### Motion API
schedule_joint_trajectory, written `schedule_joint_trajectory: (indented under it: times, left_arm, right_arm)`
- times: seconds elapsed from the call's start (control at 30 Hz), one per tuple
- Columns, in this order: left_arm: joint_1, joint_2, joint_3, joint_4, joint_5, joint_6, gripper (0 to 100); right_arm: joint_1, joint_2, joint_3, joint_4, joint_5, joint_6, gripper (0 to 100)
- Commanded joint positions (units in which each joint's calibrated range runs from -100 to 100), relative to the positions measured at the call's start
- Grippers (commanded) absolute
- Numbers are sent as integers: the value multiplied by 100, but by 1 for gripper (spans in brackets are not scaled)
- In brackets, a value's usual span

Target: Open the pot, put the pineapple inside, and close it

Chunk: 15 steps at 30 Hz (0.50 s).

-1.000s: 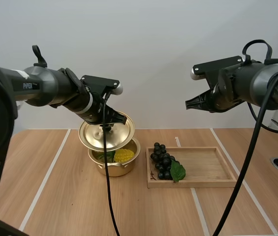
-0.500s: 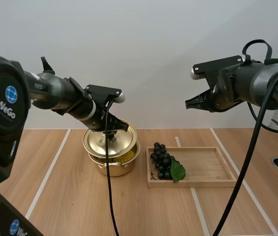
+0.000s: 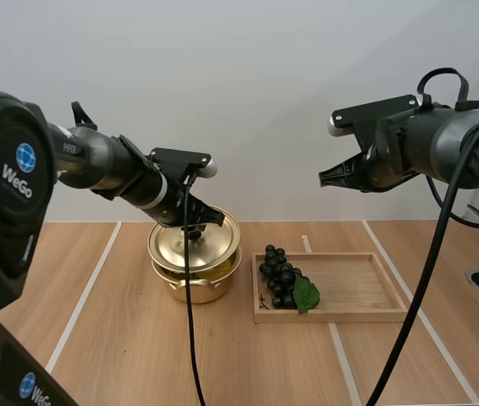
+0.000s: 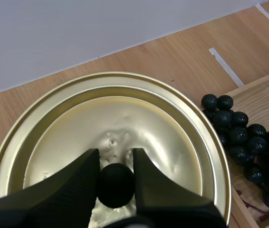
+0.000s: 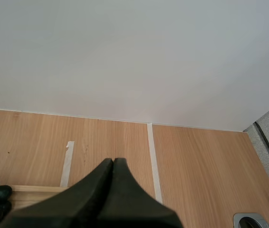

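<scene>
Golden lid [image 3: 214,249] (over pot [image 3: 197,290]), knob [image 4: 116,185] in left pincer [image 4: 115,159]

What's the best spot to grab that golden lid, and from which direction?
The black knob at the lid's centre, from above, one finger on each side. The lid is wide, shallow and smooth, sitting over the pot; the knob is its only raised part. The left tool pinches it that way.

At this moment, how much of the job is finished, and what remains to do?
Closing looks nearly done, and the yellow under the lid, inside the pot, is probably the pineapple. In hand: the left gripper pinches the lid's knob, the lid low over the pot, slightly tilted. Left: seat it flat and release. The right gripper hangs shut in the air.
</scene>
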Motion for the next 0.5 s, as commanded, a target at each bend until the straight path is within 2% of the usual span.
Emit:
schedule_joint_trajectory:
  times: [0.0, 0.4, 0.47]
  left_arm:
    - [-24, -1, 3, -145, 64, 43, 0]
    - [-24, 299, 3, -145, 144, 43, 0]
    - [-24, 299, 3, -145, 141, 43, 2]
  right_arm:
    - [-23, 1, 13, -22, -114, 2, 0]
    - [-23, 1, 13, -10, -114, 2, 0]
    - [-23, 1, 13, -10, -114, 2, 0]
